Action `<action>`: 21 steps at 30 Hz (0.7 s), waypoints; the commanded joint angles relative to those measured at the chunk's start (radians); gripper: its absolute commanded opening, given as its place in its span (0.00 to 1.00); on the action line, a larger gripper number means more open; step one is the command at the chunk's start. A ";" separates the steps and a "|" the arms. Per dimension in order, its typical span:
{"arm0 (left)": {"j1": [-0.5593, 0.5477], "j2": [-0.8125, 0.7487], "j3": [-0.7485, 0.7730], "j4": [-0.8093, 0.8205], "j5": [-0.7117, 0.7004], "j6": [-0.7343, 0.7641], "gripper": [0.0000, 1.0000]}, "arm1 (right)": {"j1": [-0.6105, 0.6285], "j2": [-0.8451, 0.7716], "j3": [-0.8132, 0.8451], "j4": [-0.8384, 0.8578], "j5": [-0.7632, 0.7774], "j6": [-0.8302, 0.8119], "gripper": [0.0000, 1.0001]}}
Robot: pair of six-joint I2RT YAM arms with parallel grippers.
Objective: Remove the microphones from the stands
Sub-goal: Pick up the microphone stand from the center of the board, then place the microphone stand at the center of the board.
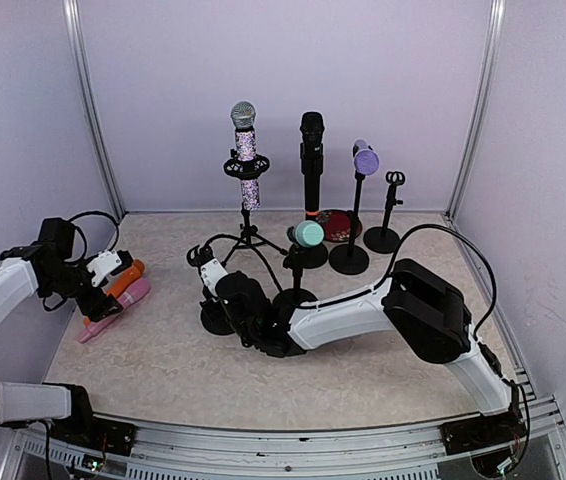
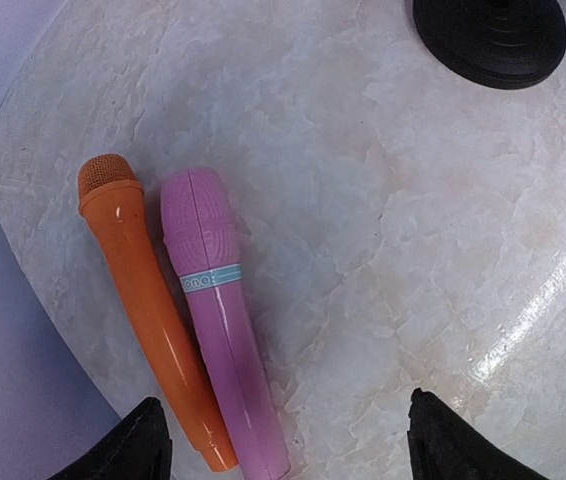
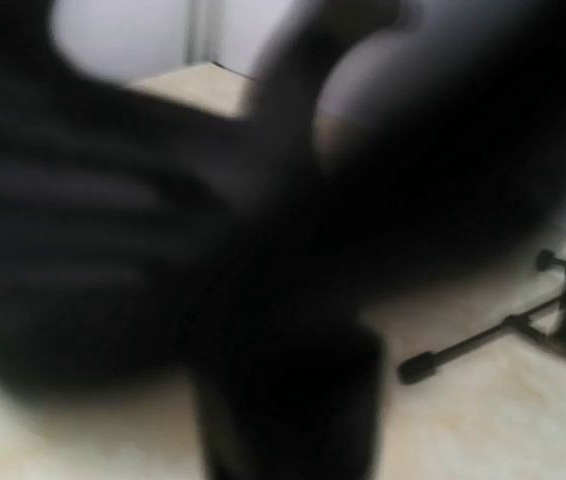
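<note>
Nearest to me, on the left of the marbled bench (image 1: 163,360), the jaws of the left arm (image 1: 8,290) stand wide and hold nothing. Under them an orange plastic microphone (image 2: 138,300) and a pink plastic microphone (image 2: 218,320) lie side by side. The right arm (image 1: 343,312) reaches low near a round black stand base (image 1: 213,318). Its camera gives only a dark blur, so I cannot tell how its jaws stand. Just behind it a mint-headed microphone (image 1: 308,234) sits in a short black stand (image 1: 294,275). I judge the empty black stand in the right jaws comes next: move it and set it down upright. Farther back, a glittering silver microphone (image 1: 246,150) is in its stand.
</note>
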State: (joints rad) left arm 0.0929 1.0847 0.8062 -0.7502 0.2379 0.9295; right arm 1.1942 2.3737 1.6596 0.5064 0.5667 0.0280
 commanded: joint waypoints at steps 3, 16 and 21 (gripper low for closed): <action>0.008 -0.011 0.052 -0.039 0.040 -0.024 0.79 | 0.009 -0.030 -0.065 0.209 -0.005 -0.096 0.00; 0.008 0.009 0.093 -0.035 0.049 -0.037 0.79 | 0.085 -0.480 -0.655 0.462 -0.175 -0.104 0.00; 0.009 0.020 0.121 -0.039 0.078 -0.071 0.98 | 0.093 -0.659 -0.854 0.409 -0.113 -0.070 0.00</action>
State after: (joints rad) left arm 0.0952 1.0950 0.8780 -0.7788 0.2733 0.8940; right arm 1.2877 1.8652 0.9127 0.8383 0.4152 -0.0689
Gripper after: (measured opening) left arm 0.933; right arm 0.113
